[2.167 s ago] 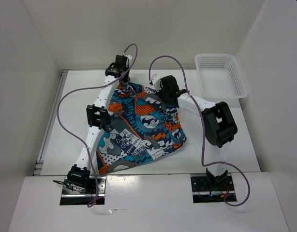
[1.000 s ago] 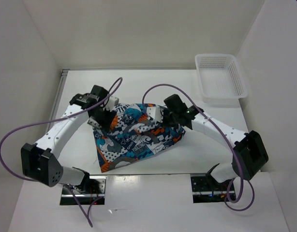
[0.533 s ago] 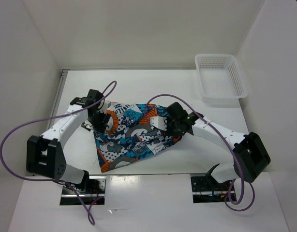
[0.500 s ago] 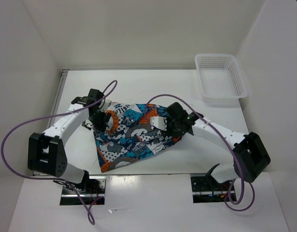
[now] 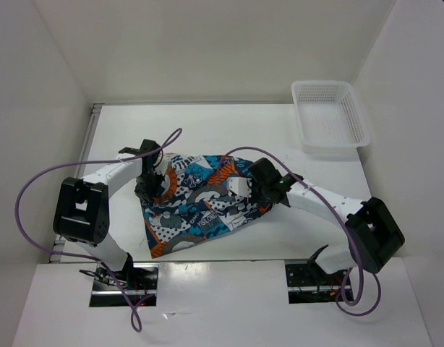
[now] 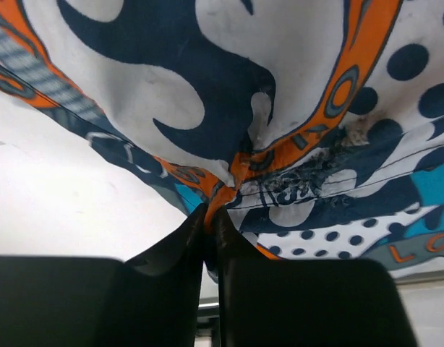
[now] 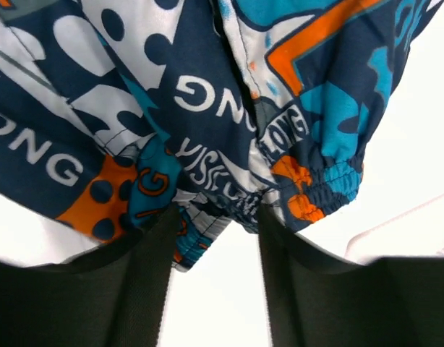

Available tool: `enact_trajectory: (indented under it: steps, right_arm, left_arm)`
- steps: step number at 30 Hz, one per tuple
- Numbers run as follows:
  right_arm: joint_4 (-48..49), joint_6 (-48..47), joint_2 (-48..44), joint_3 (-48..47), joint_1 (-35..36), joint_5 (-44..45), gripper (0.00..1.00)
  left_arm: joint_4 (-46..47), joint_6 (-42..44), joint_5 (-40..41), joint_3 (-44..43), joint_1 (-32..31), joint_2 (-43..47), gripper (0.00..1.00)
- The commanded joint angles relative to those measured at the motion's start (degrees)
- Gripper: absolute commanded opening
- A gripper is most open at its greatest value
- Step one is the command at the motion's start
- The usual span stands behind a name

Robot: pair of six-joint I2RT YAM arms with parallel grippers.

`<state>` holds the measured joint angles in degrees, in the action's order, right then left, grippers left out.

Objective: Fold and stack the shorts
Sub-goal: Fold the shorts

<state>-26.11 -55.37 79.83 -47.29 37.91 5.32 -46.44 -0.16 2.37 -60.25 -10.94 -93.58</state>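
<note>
The shorts (image 5: pixel 200 206), with a patchwork print of teal, orange, white and dark grey, lie folded in a rough triangle in the middle of the table. My left gripper (image 5: pixel 151 186) is at their upper left edge. In the left wrist view it (image 6: pixel 210 211) is shut on a pinch of orange-and-navy fabric (image 6: pixel 280 108). My right gripper (image 5: pixel 245 189) is low over the right part. In the right wrist view it (image 7: pixel 216 211) is open, its fingers (image 7: pixel 153 253) astride the elastic waistband (image 7: pixel 316 188), which bunches at their tips.
A white mesh basket (image 5: pixel 330 116) stands at the back right corner. Purple cables loop over both arms. The white table top (image 5: pixel 316 173) is bounded by white walls at left, back and right.
Both grippers came from the far edge toward me, folding the far half of the shorts over. In the last half second the left gripper shifted slightly right and nearer; the right barely moved.
</note>
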Motion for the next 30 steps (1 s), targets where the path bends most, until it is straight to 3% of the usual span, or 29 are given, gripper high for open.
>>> enact_trajectory:
  steps: [1,3,4,7,13,16,22,26,30]
  right_arm:
    - [5.71,-0.52,0.49,1.06,0.32,1.97,0.43]
    - [7.03,-0.52,1.11,1.06,0.32,1.97,0.32]
    - [7.04,-0.52,1.72,0.45,0.32,2.49,0.2]
    - [8.27,-1.13,2.26,-0.87,0.32,3.81,0.0]
    - [3.27,-3.25,3.4,-7.63,-2.48,3.3,0.0]
    - [-2.96,-6.58,2.52,-12.29,-5.74,0.5,0.0]
    - [-12.2,-19.14,-4.67,-9.59,-6.27,0.73,0.0]
    - [-18.09,-20.83,-4.69,-10.1,-6.27,1.36,0.0]
    - [-17.58,-19.96,-4.16,-9.94,-5.74,-0.05,0.0]
  left_arm:
    - [-2.78,0.16,-3.24,-0.57,0.3,-0.2,0.14]
    - [-3.4,0.16,-3.25,-0.57,0.3,-0.2,0.05]
    - [-3.4,0.16,-2.64,-0.57,0.3,-0.2,0.0]
    - [-4.54,0.16,1.75,-4.59,0.3,1.29,0.0]
    - [-17.42,0.16,6.41,-15.85,0.3,6.91,0.0]
    - [-27.43,0.16,1.69,-18.5,-1.36,9.72,0.0]
    - [-28.1,0.16,3.52,-7.35,-10.59,14.74,0.0]
    - [-28.1,0.16,0.18,-9.7,-13.23,14.22,0.0]
    - [-28.1,0.16,-3.6,-8.5,-19.36,14.22,0.05]
